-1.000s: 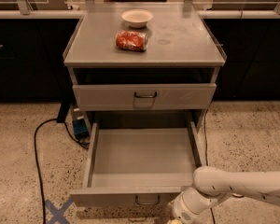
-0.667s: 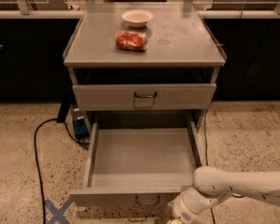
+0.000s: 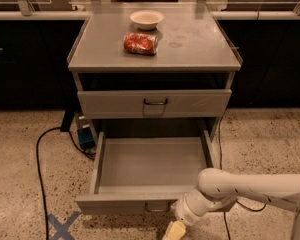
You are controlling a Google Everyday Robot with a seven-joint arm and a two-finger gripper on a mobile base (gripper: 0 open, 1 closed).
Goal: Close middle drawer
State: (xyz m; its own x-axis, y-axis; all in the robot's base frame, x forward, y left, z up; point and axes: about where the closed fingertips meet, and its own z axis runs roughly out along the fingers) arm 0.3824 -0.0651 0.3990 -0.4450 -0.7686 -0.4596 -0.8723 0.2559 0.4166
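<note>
The middle drawer (image 3: 150, 166) is a wide grey shallow tray, pulled far out of the grey cabinet, and looks empty inside. Its low front panel (image 3: 115, 203) faces me, with a small dark wire handle (image 3: 157, 207) at centre. My white arm comes in from the right edge. My gripper (image 3: 174, 230) is at the bottom of the view, just in front of and below the panel, a little right of the handle. Its tip is partly cut off by the lower edge.
Above the open drawer is a taller-fronted grey drawer (image 3: 155, 103), pushed in. On the cabinet top (image 3: 200, 44) lie a red soda can (image 3: 140, 43) and a white bowl (image 3: 146, 18). A black cable (image 3: 39, 164) and a blue tape cross (image 3: 62, 225) lie on the speckled floor at left.
</note>
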